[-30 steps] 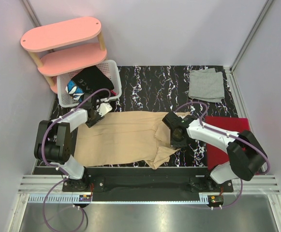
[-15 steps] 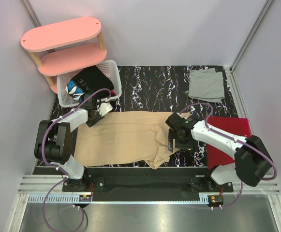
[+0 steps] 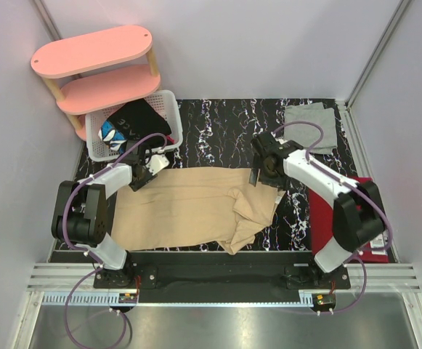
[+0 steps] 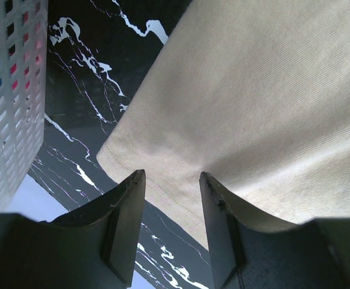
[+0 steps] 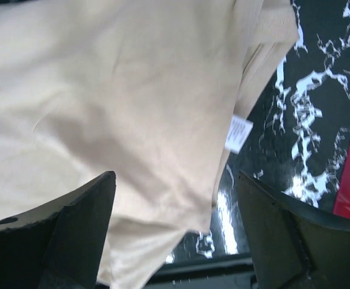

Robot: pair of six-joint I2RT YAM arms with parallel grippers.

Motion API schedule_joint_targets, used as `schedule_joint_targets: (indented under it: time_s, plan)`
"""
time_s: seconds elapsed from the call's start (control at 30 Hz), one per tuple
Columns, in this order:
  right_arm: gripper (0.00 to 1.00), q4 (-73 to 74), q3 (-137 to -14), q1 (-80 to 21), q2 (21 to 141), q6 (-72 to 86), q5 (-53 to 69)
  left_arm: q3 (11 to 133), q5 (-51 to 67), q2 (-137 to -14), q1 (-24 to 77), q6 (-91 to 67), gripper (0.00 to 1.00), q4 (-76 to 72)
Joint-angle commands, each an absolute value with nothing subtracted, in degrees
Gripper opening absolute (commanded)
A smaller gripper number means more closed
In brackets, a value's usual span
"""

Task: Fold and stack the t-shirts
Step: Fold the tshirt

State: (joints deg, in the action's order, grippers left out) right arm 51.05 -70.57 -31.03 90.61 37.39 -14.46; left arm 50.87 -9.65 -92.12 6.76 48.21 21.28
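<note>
The large tan t-shirt (image 3: 189,207) lies spread across the middle of the table, its right part bunched into a loose fold. The light grey t-shirt (image 3: 310,127) lies folded at the far right corner. My left gripper (image 3: 151,167) sits at the tan shirt's far left corner. In the left wrist view the gripper (image 4: 171,177) has its jaws apart over the hem of the tan shirt (image 4: 259,102), pinching nothing. My right gripper (image 3: 261,174) hangs wide open above the shirt's far right edge. In the right wrist view the gripper (image 5: 176,180) is empty over the tan cloth (image 5: 120,90) and its white label (image 5: 240,132).
A red folder (image 3: 327,211) lies flat at the right, partly under my right arm. A white basket (image 3: 134,127) of dark clothes stands at the far left, close to my left gripper. A pink two-tier shelf (image 3: 94,51) stands behind it.
My right gripper opened, let go of the tan shirt's right part and moved from the near side to the far right edge. The left arm has not moved.
</note>
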Motion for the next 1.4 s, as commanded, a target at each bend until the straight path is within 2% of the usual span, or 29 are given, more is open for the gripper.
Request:
schedule_joint_targets:
  time_s: [0.0,0.4,0.57,0.83,0.97,1.2,1.27,1.37]
  plan:
    - [0.85,43.7,-68.1,-26.1,96.7,36.0,-12.6,50.4,-9.4,-89.9,6.5,48.7,0.46,21.1]
    - [0.84,38.6,-66.9,-20.9,103.3,36.9,-11.5,47.9,-7.4,-87.5,6.6,48.3,0.46,22.5]
    - [0.8,35.2,-66.7,-19.6,106.3,38.0,-9.5,46.0,-6.6,-86.7,6.6,48.0,0.46,22.2]
    - [0.79,34.7,-68.8,-18.3,111.4,38.2,-8.3,46.3,-8.3,-91.6,6.2,49.1,0.45,19.2]
    - [0.82,38.8,-71.8,-17.5,111.2,36.6,-11.3,48.9,-8.4,-94.7,5.3,49.5,0.45,18.8]
    - [0.94,42.5,-77.9,-12.6,111.4,32.6,-14.1,52.9,-9.1,-99.7,3.5,50.7,0.45,17.4]
    - [0.99,44.7,-80.9,-12.9,110.7,31.1,-17.1,53.7,-9.6,-99.9,3.3,50.5,0.44,17.5]
    - [1.0,46.2,-81.1,-15.6,105.8,28.7,-21.0,54.5,-9.4,-96.6,5.0,49.0,0.43,21.0]
